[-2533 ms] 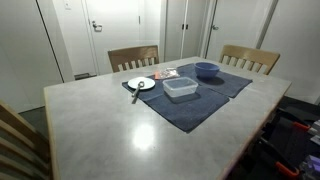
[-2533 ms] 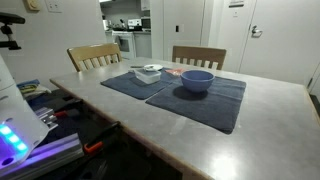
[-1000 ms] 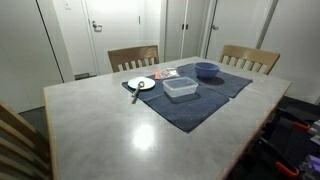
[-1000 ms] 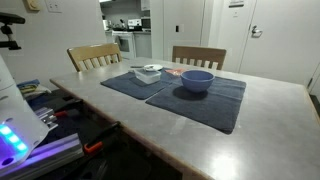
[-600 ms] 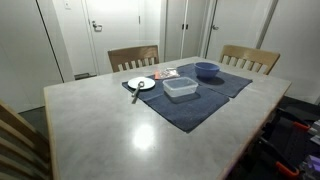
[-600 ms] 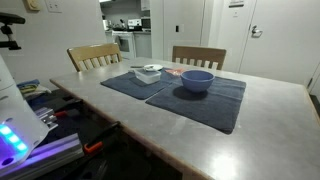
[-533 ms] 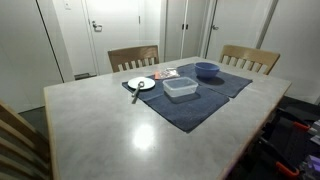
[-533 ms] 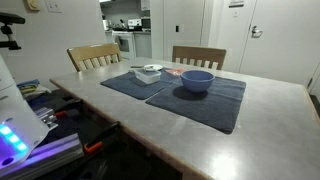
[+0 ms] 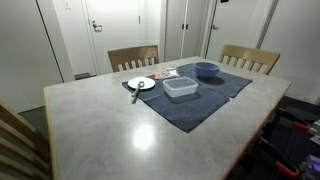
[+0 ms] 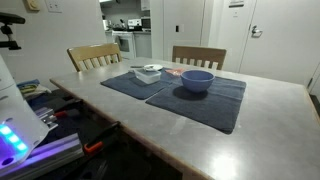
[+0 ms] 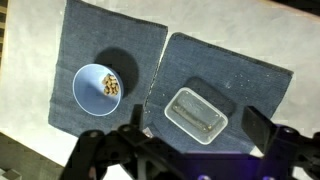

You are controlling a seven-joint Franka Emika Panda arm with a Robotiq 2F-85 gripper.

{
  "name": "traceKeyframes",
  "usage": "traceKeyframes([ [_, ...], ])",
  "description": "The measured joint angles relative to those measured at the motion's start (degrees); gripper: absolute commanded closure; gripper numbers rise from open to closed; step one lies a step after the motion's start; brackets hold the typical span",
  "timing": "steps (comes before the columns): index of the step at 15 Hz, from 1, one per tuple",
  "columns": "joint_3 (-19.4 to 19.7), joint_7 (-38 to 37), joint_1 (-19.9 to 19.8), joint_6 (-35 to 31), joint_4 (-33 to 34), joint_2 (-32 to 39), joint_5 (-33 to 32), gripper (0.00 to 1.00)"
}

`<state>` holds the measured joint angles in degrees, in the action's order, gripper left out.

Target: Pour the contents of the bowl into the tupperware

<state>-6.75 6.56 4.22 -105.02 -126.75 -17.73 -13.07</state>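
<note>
The blue bowl [image 9: 207,70] [image 10: 196,80] stands on a dark blue mat in both exterior views. In the wrist view, looking straight down, the bowl [image 11: 99,89] holds a small heap of brownish bits. The clear rectangular tupperware [image 9: 180,88] [image 10: 149,72] [image 11: 196,113] rests on the neighbouring mat and looks empty. My gripper [image 11: 197,120] hangs high above the table, roughly over the tupperware, open, with nothing between its fingers [image 11: 262,127]. Part of the arm, its white base, shows at the lower left of the second exterior view.
Two dark blue mats [image 9: 185,108] lie side by side on the pale table [image 9: 100,130]. A small white plate [image 9: 141,84] with a dark utensil sits beside the tupperware. Wooden chairs [image 9: 133,57] [image 9: 249,58] stand at the far edge.
</note>
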Motion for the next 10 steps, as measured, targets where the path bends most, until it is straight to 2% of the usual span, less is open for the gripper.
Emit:
traceKeyframes([
  [7,6.3,1.7,-1.6,-12.0,-2.1,-0.1,-1.8,0.00],
  [10,6.5,1.7,-1.7,-12.2,-2.3,-0.3,-1.8,0.00],
])
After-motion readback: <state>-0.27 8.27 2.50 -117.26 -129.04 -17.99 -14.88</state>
